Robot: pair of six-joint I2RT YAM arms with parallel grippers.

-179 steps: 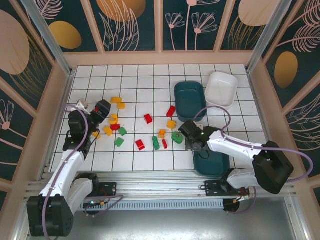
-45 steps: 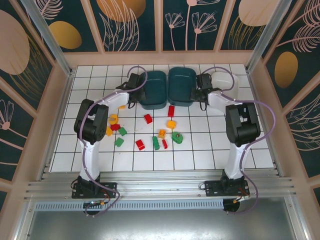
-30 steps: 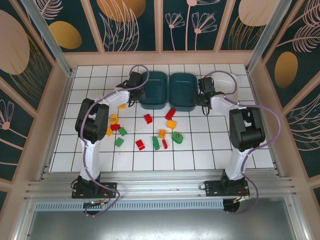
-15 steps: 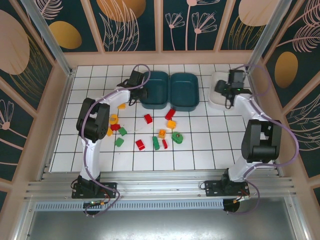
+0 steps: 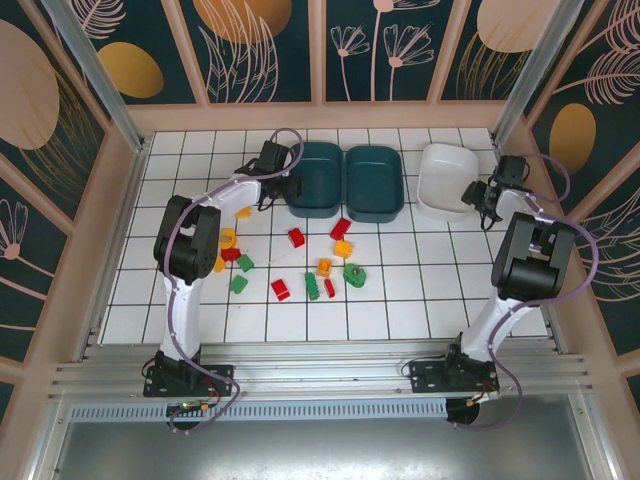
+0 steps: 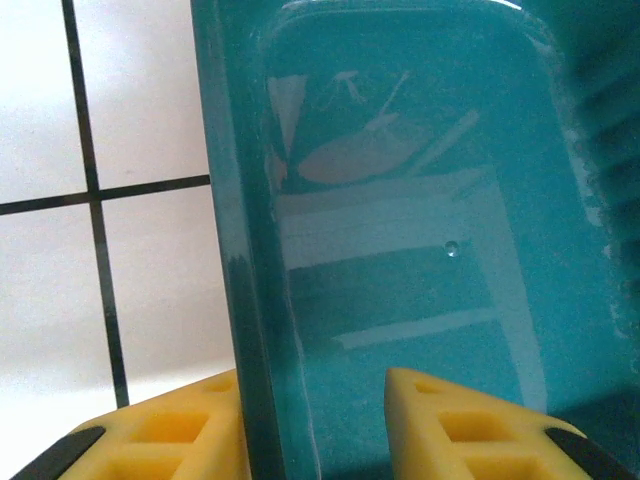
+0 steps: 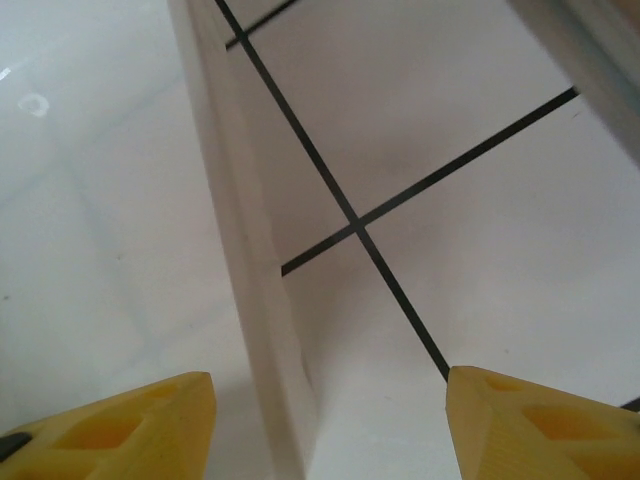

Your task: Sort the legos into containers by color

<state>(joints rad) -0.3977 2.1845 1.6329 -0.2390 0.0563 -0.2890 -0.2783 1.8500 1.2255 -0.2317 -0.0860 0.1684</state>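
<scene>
Top: middle teal bin (image 5: 374, 184) has second teal bin (image 5: 315, 180) just left, white bin (image 5: 446, 180) right, and legos (image 5: 296, 238) scattered in front. Left gripper (image 5: 283, 183) sits further left, right gripper (image 5: 480, 195) further right. Left wrist: fingers (image 6: 170, 440) slightly spread, straddling second teal bin's wall, not clamping; right wrist: fingers (image 7: 130, 425) wide apart across white bin's wall.

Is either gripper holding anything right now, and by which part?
Nothing held. Left gripper straddles the left teal bin's side wall, right gripper the white bin's wall; both jaws open, not clamped.
</scene>
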